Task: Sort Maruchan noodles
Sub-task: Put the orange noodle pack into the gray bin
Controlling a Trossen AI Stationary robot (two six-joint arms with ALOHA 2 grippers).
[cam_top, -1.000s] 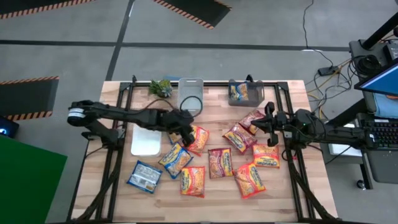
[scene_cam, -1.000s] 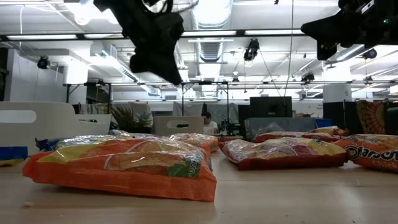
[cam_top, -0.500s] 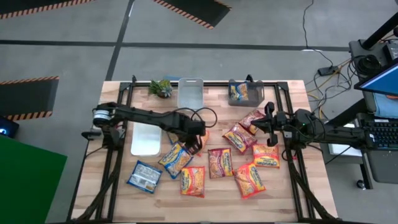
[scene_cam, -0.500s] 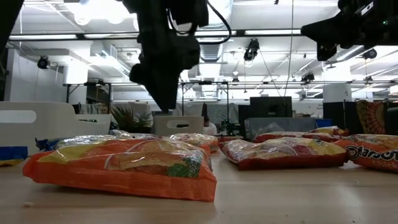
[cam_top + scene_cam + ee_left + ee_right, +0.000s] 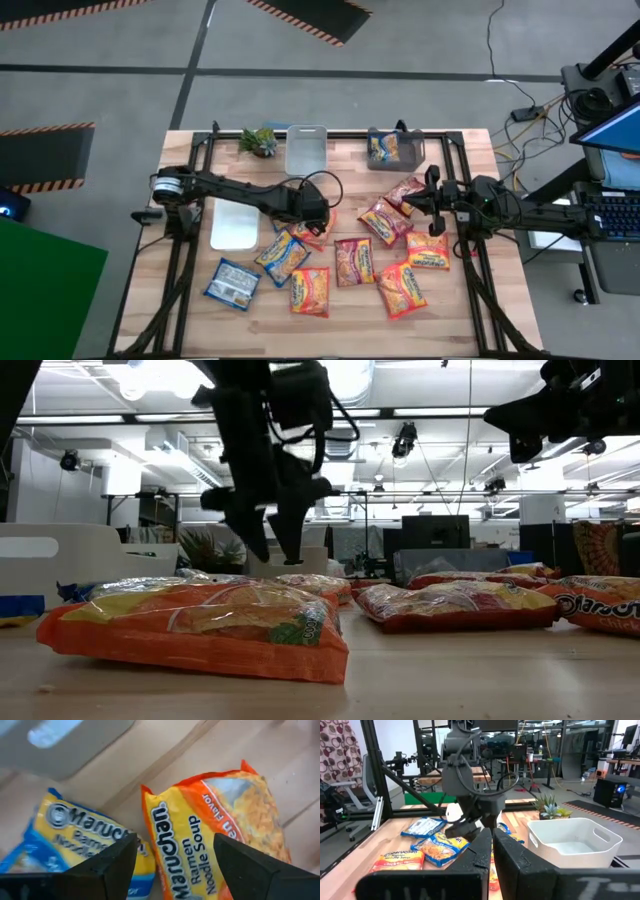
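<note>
— The left gripper point(image 5: 268, 550): how do its fingers stand?
— Spread apart, nothing between them. It hangs just above an orange-yellow packet point(image 5: 220, 835) of crinkly, glossy plastic, flat and rectangular, lying on the wooden table point(image 5: 180, 300).
— What lies beside that packet?
— A blue-and-yellow packet point(image 5: 75, 840), its edge touching the orange one. At nine o'clock from the gripper in the high view sits a deep white bin point(image 5: 235, 222).
— And the rest of the noodles?
— Spread from five to three o'clock of the gripper: orange and red-pink packets, loosely clustered.
— The right gripper point(image 5: 491, 840)?
— Pressed together, empty, raised near the table's three o'clock edge.
</note>
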